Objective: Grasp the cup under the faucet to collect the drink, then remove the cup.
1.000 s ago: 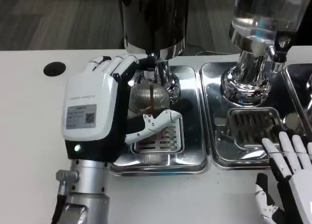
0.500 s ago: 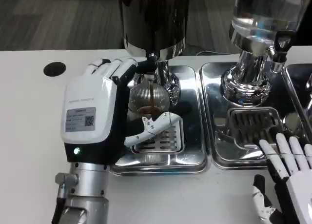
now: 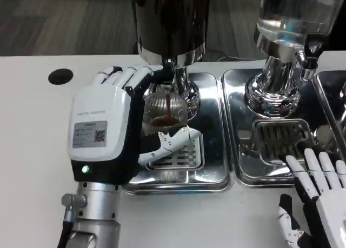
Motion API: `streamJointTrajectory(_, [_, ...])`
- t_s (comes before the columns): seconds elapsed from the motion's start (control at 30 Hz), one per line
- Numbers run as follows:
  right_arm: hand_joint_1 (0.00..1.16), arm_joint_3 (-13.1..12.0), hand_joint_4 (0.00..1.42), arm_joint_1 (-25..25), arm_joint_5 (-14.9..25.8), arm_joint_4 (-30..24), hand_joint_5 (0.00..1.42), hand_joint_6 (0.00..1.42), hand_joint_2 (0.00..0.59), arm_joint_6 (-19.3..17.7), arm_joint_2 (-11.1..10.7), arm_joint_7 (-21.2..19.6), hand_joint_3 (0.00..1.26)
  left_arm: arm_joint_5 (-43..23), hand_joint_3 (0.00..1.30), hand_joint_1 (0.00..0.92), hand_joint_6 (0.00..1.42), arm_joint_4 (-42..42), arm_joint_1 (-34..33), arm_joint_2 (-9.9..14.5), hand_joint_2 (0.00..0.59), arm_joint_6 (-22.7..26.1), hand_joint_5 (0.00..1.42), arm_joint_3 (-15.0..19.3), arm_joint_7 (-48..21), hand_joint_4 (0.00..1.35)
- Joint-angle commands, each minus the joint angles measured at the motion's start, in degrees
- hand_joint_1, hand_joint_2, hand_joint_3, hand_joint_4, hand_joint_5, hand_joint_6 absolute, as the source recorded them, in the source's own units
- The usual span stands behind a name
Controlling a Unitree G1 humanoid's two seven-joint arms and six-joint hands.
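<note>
At the dark dispenser's faucet (image 3: 168, 63), my left hand (image 3: 108, 129) works the lever above the ribbed clear cup (image 3: 165, 108) over the drip tray (image 3: 175, 153) so the brown drink lands inside; right hand (image 3: 316, 196) idles open at the surface's near edge.

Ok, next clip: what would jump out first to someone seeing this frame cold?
The left hand, large in the left foreground, holds the lever above a clear ribbed cup under the faucet of the dark dispenser, with brown drink pooling in the cup. It stands over a shiny metal drip tray. At the lower right corner the right hand waits with fingers spread beside a second tray below a clear dispenser.
</note>
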Motion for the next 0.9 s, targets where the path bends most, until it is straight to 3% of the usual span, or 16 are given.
streamJointTrajectory(0.03, [0.18, 0.0, 0.0, -0.4, 0.3, 0.5, 0.0, 0.0, 0.555, 0.2, 0.3, -0.2, 0.13, 0.2, 0.49, 0.0, 0.31, 0.5, 1.6, 0.4, 0.062, 0.4, 0.49, 0.3, -0.7, 0.43])
streamJointTrajectory(0.13, [0.18, 0.0, 0.0, -0.5, 0.4, 0.6, 0.0, 0.0, 0.555, 0.2, 0.4, -0.2, 0.13, 0.2, 0.47, 0.0, 0.31, 0.2, 1.4, 0.3, 0.062, 0.3, 0.49, 0.3, -0.5, 0.42])
streamJointTrajectory(0.37, [0.18, -0.1, 0.0, -0.6, 0.6, 0.8, 0.0, 0.0, 0.555, 0.2, 0.5, -0.2, 0.13, 0.2, 0.23, 0.0, 0.26, -1.1, 0.6, 0.3, 0.053, 0.4, 0.32, 1.4, -0.3, 0.13])
streamJointTrajectory(0.47, [0.18, -0.3, 0.0, -0.6, 1.2, 1.2, 0.0, 0.0, 0.555, 0.0, 0.5, -0.2, 0.13, 0.1, 0.2, 0.0, 0.24, -1.4, 0.3, 0.3, 0.048, 0.5, 0.29, 1.9, -1.0, 0.06])
streamJointTrajectory(0.7, [0.18, 0.2, 0.0, -0.8, 1.2, 1.6, 0.0, 0.0, 0.555, 0.1, 0.6, -0.3, 0.13, 0.3, 0.16, 0.0, 0.21, -0.8, 0.4, 0.1, 0.046, 0.4, 0.23, 2.0, -0.8, 0.0])
streamJointTrajectory(0.9, [0.18, -0.2, 0.0, -0.8, 1.7, 1.8, 0.0, 0.0, 0.555, -0.2, 0.3, -0.3, 0.13, -0.6, 0.13, 0.0, 0.18, -3.3, 4.3, 1.5, 0.044, -0.3, 0.2, 4.1, -0.3, 0.0])
